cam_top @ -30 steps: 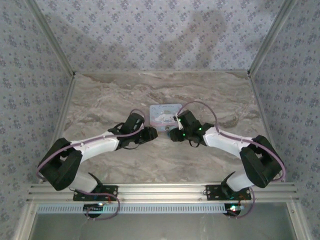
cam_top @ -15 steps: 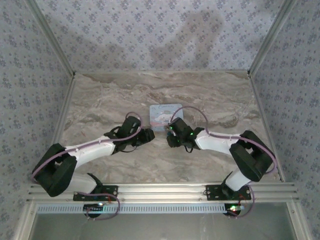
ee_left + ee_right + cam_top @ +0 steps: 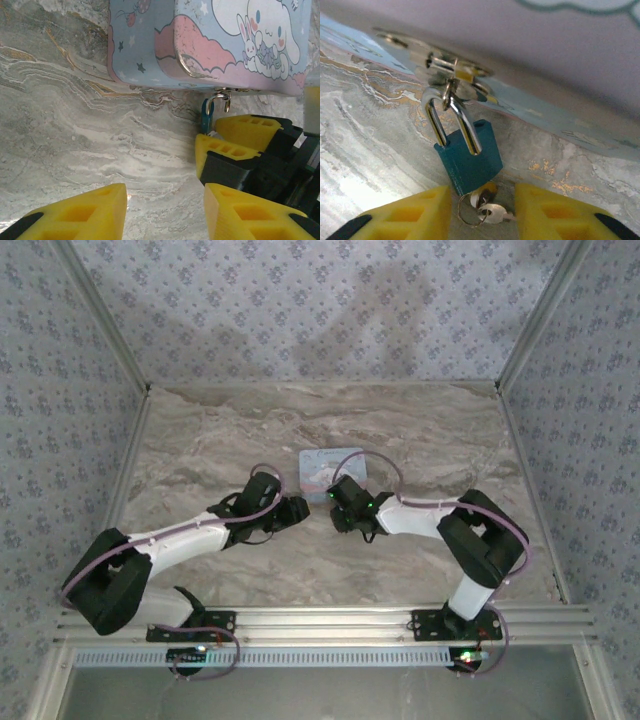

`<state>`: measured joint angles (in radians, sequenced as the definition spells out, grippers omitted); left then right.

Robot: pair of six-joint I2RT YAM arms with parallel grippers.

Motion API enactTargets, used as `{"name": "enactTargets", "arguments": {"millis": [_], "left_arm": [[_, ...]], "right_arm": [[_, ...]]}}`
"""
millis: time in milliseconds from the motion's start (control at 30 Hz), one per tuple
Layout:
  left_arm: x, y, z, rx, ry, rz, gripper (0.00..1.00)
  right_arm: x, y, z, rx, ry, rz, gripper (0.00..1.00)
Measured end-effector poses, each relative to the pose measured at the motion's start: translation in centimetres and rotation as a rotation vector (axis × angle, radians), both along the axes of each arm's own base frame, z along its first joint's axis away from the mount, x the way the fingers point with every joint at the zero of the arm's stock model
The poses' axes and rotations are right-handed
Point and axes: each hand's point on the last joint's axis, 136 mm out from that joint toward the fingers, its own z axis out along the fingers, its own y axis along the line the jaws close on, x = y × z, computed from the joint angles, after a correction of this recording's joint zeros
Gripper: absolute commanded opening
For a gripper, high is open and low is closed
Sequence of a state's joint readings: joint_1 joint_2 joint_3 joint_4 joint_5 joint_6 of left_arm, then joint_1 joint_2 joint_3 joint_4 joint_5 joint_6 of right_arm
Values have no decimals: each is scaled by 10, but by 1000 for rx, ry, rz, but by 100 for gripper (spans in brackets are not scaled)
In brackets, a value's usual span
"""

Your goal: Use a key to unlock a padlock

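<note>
Padlock [image 3: 467, 160] hangs by its shackle from the clasp on the tin's [image 3: 210, 45] near edge, mid-bench [image 3: 200, 440], with the key [image 3: 495, 214] at its base. Right gripper [image 3: 482, 207] fingers stand apart, flanking the key. Left gripper [image 3: 165, 210] is part open, holding nothing.

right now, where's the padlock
In the right wrist view the padlock hangs by its shackle from the clasp on the tin box, with its key between the fingers of the right gripper.
</note>
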<state>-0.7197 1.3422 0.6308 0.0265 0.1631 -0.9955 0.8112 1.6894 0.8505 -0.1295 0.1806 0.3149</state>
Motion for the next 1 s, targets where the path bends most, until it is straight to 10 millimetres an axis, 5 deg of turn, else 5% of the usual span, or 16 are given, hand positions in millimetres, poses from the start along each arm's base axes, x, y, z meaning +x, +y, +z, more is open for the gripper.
{"name": "enactTargets", "arguments": {"millis": [433, 1000], "left_arm": [[4, 4, 0, 0, 0, 15, 45], [28, 31, 0, 15, -11, 97, 46]], "right_arm": [[2, 1, 2, -29, -32, 39, 0], [-16, 8, 5, -131, -57, 236, 0]]}}
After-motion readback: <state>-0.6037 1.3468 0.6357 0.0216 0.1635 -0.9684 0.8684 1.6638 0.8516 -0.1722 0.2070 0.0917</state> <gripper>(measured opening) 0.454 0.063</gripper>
